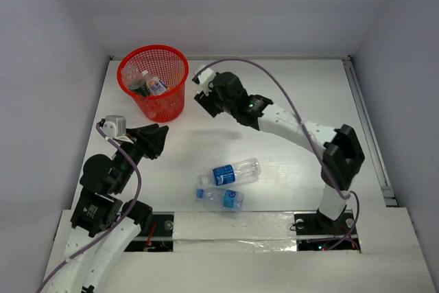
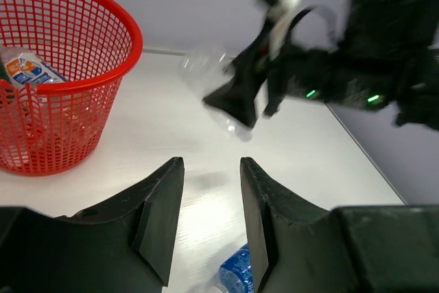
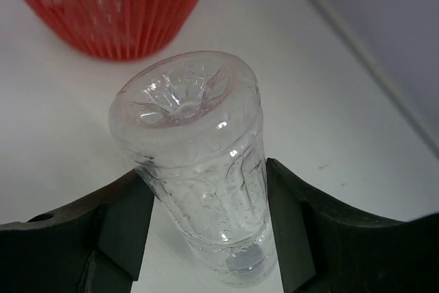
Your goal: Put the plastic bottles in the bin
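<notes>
The right gripper [image 3: 206, 238] is closed partway on a clear bottle [image 3: 195, 169], with a finger pressed to each side of its ribbed body. The left gripper [image 2: 209, 197] is empty, its jaws a narrow gap apart.

The bin [image 1: 162, 106] stands at the far left of the table [image 1: 295, 94], just to the left of the loaded gripper, so the carry runs leftward and must clear the rim. The held bottle shows its base to the wrist camera with its cap end down between the fingers. Its long axis looks roughly upright, though foreshortening makes the tilt uncertain.

Two blue-labelled bottles [image 1: 230, 173] lie on their sides near the arm bases, long axes running roughly left to right. The free left arm seems better placed for them. A couple of binned bottles [image 1: 156, 86] lie inside the mesh.
</notes>
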